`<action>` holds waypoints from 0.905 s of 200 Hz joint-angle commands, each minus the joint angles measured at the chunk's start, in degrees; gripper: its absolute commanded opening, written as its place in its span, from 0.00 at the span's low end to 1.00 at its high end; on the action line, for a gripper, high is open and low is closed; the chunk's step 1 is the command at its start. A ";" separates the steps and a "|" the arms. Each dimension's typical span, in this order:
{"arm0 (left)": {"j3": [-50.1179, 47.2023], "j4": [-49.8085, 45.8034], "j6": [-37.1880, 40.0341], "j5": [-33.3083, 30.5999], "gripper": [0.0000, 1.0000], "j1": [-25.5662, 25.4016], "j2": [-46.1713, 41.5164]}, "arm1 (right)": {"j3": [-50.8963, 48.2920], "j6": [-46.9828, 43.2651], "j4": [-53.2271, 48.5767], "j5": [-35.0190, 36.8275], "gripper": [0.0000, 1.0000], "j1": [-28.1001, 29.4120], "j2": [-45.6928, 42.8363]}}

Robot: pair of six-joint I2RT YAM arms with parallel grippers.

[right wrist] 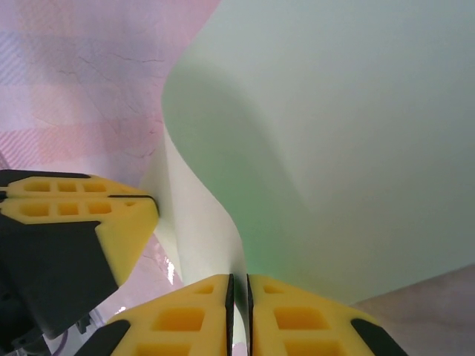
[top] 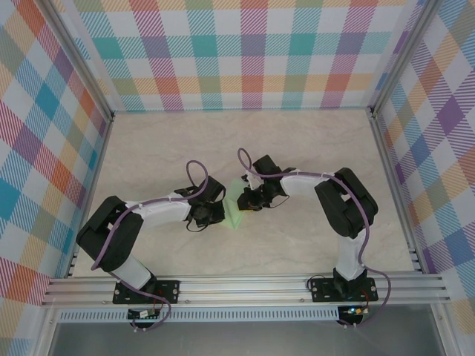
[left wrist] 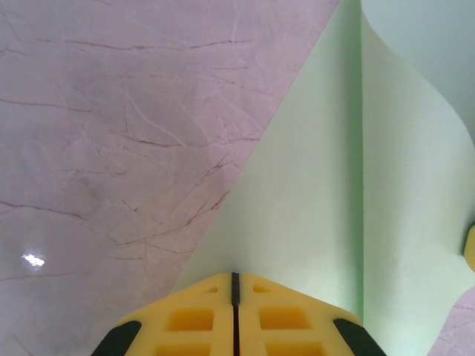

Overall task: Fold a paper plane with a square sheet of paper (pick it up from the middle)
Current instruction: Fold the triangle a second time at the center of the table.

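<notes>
The square sheet of paper [top: 234, 211] sits mid-bench between the arms, one side curling up off the bench [left wrist: 111, 148]. The left pincer [left wrist: 234, 289] is clenched on one edge, and the right pincer [right wrist: 239, 293] is part open around the lifted, bowed edge. It looks like an early fold, with one straight crease showing. The next move calls for laying that flap over evenly and pressing it flat.

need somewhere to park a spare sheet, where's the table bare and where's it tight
Bare marble table runs across the far half up to the plaid back wall, and in a near strip along the front aluminium rail. The middle is crowded: left gripper pinches the thin pale-green paper sheet there, and right gripper is part open around its edge.
</notes>
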 commanded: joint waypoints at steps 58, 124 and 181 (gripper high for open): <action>0.47 -1.31 1.40 0.99 0.07 0.33 1.94 | 1.93 -2.32 -2.81 3.25 0.16 -0.09 1.14; 0.80 -1.39 1.65 1.34 0.07 0.33 2.67 | 2.56 -2.88 -3.48 3.30 0.15 0.04 1.43; 1.14 -1.97 1.95 0.88 0.06 0.33 2.69 | 3.88 -4.03 -6.28 6.45 0.15 0.00 2.35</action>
